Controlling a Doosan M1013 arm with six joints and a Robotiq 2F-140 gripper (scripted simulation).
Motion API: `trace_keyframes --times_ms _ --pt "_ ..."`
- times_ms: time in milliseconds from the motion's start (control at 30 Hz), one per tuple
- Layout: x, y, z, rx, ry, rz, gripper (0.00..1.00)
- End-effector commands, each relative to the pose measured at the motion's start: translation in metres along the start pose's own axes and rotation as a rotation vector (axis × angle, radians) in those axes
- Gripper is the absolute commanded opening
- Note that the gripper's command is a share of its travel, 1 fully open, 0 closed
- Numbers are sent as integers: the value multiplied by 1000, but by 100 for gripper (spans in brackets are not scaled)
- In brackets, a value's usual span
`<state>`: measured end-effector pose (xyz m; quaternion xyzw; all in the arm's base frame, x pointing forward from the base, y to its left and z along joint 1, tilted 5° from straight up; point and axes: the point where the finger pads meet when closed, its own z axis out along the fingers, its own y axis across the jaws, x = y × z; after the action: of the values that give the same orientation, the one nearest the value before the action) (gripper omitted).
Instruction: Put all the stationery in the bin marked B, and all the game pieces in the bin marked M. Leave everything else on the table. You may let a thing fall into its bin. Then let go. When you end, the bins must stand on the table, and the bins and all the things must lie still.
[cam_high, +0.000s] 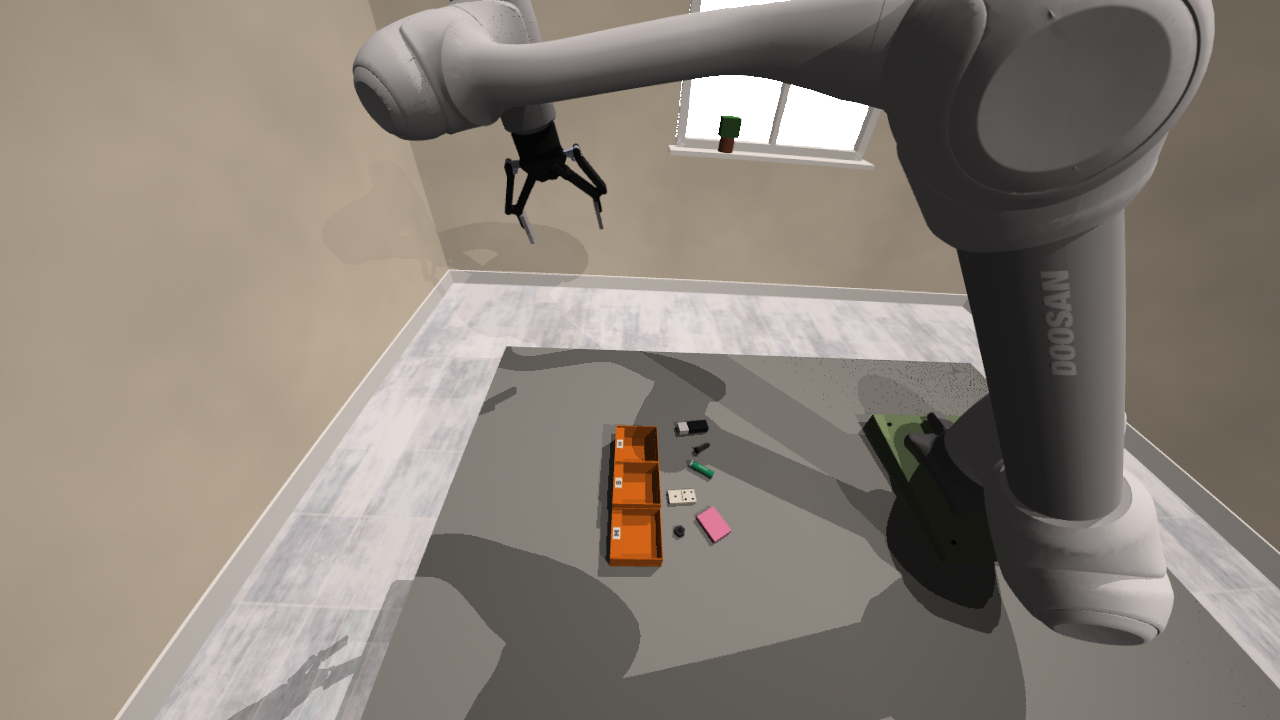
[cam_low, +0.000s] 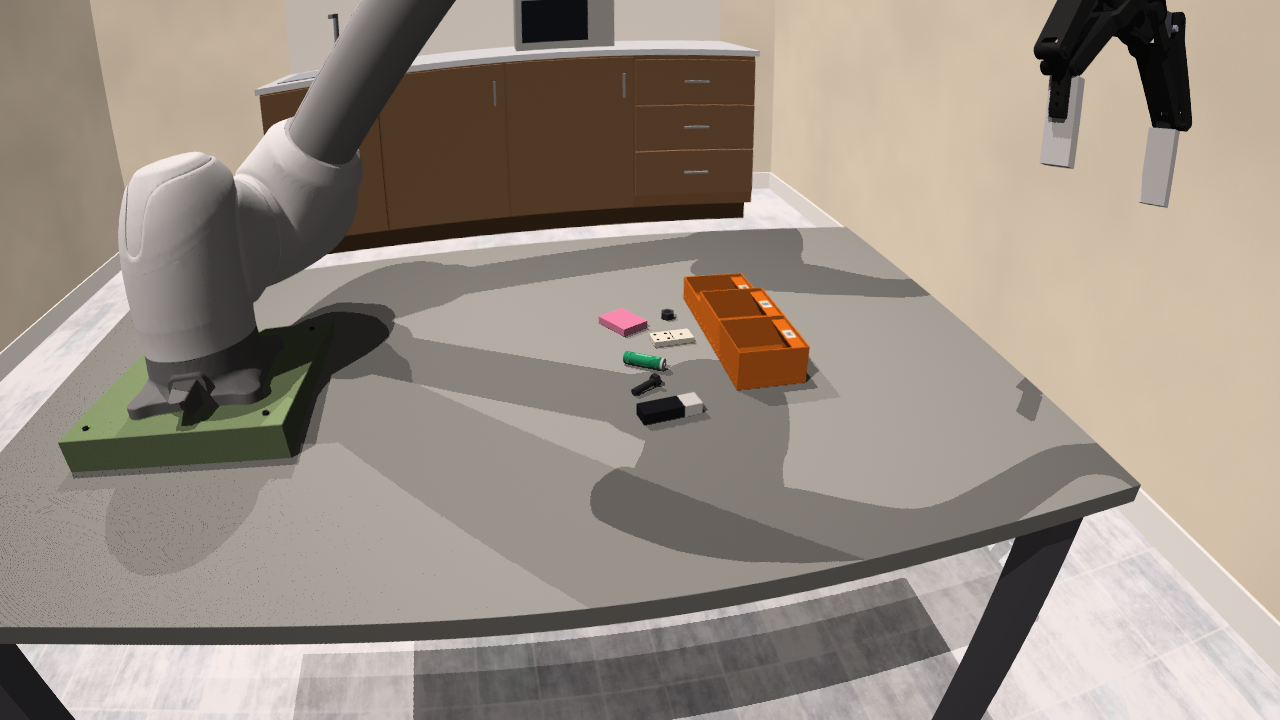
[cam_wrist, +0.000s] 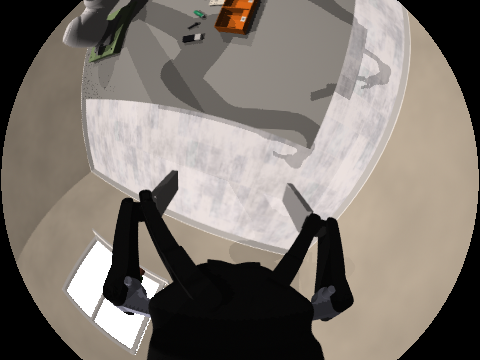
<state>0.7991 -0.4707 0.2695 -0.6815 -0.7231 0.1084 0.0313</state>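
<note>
My gripper (cam_high: 566, 234) (cam_low: 1106, 186) (cam_wrist: 232, 186) is open and empty, high above and well away from the things. A black-and-white eraser (cam_high: 691, 428) (cam_low: 669, 408) (cam_wrist: 193, 38), a pink note pad (cam_high: 713, 524) (cam_low: 622, 321) and a white domino (cam_high: 682, 497) (cam_low: 671, 337) lie flat on the table. Three orange bins stand in a row beside them, seen empty: one by the eraser end (cam_high: 657, 445) (cam_low: 772, 367), a middle one (cam_high: 659, 486) and one by the pad end (cam_high: 636, 563). Their labels are tiny; the pad-end one looks like M, the others I cannot read surely.
A green battery (cam_high: 701, 469) (cam_low: 644, 360) (cam_wrist: 199, 14) and a black bolt (cam_high: 700, 447) (cam_low: 647, 385) (cam_wrist: 193, 25) lie between eraser and domino. A black nut (cam_high: 679, 531) (cam_low: 667, 314) lies between the pad and the bins. The arm's green base plate (cam_low: 179, 440) is farther off.
</note>
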Motion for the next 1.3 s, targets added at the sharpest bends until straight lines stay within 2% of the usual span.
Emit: trace_keyframes --times_ms 0,533,567,1000,1100,1267 --pt "0 0 0 0 0 0 100" --pt "0 0 0 0 0 0 100" --pt "2 2 8 0 0 0 5" --pt "21 24 108 0 0 0 5" --pt "21 24 108 0 0 0 5" --pt "48 16 95 -18 14 125 5"
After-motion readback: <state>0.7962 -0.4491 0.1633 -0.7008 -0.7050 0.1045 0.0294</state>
